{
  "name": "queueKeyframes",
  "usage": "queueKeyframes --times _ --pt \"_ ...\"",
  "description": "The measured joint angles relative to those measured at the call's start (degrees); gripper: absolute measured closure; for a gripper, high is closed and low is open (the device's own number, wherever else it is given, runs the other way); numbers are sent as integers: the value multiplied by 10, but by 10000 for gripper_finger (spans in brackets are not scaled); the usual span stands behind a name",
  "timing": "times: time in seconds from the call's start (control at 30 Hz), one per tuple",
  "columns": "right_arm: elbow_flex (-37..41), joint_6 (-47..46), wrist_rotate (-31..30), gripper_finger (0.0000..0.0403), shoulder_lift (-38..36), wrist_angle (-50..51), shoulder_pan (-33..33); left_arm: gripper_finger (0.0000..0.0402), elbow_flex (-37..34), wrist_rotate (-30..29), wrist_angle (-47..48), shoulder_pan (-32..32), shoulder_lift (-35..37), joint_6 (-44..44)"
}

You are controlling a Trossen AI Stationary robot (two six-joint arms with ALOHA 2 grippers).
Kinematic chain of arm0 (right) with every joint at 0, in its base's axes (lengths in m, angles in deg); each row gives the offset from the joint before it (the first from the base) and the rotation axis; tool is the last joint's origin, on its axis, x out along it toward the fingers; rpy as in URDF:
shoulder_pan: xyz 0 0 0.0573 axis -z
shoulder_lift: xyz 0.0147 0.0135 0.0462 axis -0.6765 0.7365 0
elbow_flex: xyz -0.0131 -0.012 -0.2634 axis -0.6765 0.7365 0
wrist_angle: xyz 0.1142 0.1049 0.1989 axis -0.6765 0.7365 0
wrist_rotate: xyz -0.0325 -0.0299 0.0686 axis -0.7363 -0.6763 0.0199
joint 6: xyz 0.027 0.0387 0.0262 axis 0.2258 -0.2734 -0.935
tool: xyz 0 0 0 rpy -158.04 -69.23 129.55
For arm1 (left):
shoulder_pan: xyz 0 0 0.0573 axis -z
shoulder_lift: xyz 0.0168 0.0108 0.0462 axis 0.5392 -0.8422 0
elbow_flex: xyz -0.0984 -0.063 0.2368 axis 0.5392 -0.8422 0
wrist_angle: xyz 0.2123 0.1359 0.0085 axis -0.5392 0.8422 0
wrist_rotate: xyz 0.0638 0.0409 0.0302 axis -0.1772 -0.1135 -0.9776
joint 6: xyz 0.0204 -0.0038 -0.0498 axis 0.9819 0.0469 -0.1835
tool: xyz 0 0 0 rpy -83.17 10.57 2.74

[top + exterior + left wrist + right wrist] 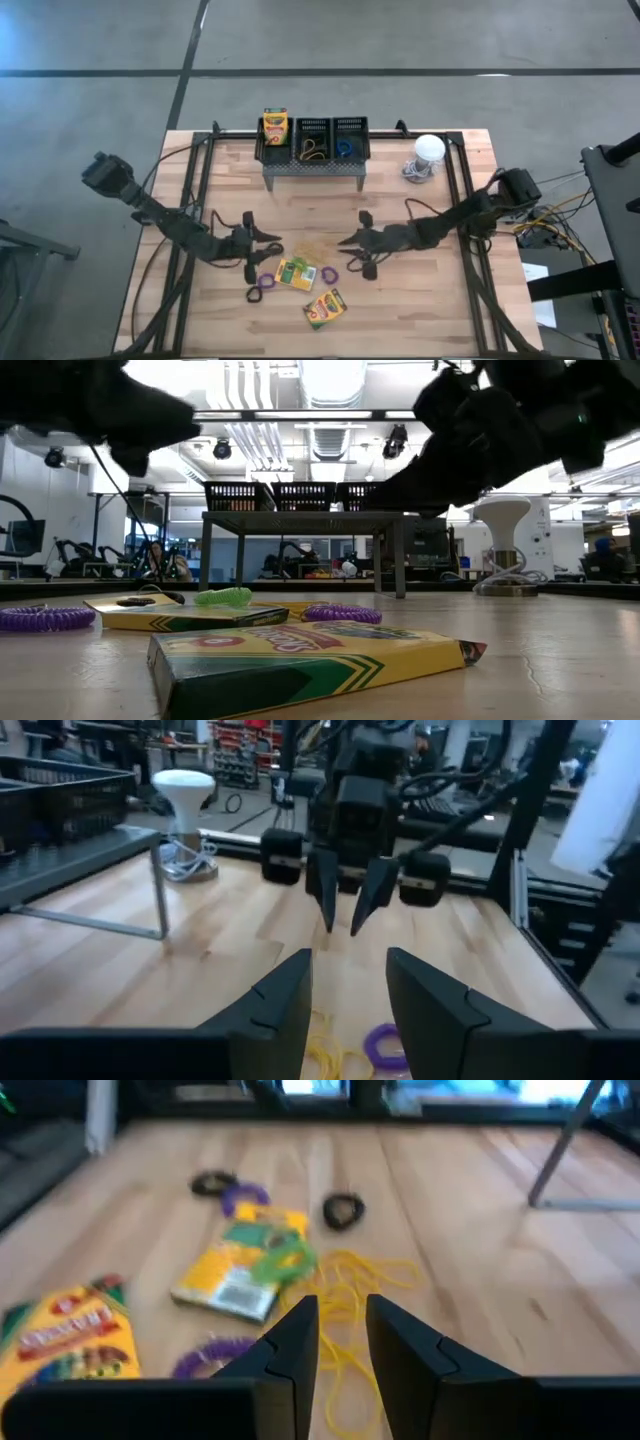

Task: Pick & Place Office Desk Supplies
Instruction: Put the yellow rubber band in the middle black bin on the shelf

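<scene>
From above: wooden desk (420, 300) with a grey perforated stand (312, 165) at the far edge, carrying three black mesh bins (312, 137) in a row. Upright crayon box (275, 127) in the leftmost bin, a yellow loop in the middle one, a blue loop (345, 148) in the rightmost. White ball-like object (429, 149) with its cable to the right of the stand. Left pincer (268, 252) and right pincer (347, 243) facing each other over the desk's middle, apart, a tangle of yellow loops (312, 247) on the wood between them. Just nearer: a flat crayon box (295, 273), a purple loop (264, 282) at its left, another purple loop (329, 273) at its right, and a second flat crayon box (325, 309) nearest the front edge.

From desk height: nearest crayon box (300, 660) lying flat, another (185, 613) behind it with a green coil (223, 597) on top, purple coils at either side, stand and bins far behind.

Left wrist view: own dark fingers (275, 1010) moderately apart, holding nothing, yellow and purple loops on the wood between and below them; opposite, the right pincer (341, 925) pointing down, tips narrow, nothing seen in them.

Right wrist view: own fingers (290, 1345) narrow with a gap, gripping nothing, above the yellow loops (350, 1295); crayon box (245, 1270) with green coil, black loop (343, 1210) beyond.
</scene>
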Motion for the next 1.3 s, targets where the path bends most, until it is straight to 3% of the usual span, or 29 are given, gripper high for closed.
queueKeyframes --times 0.13,0.5,0.7,0.97,1.3 --pt "26 -20 21 324 36 -85 -3 266 53 33 104 -27 0 -1" --pt "12 -63 18 323 113 -86 -10 266 218 41 470 -65 0 -85" --pt "-14 -63 19 330 136 -85 -10 266 217 143 484 -118 -10 -112" --pt "-17 -63 22 326 110 -38 -11 266 241 162 485 -144 -111 -87" --pt "-16 -65 22 334 110 -36 -11 266 310 245 576 -196 -250 -184"
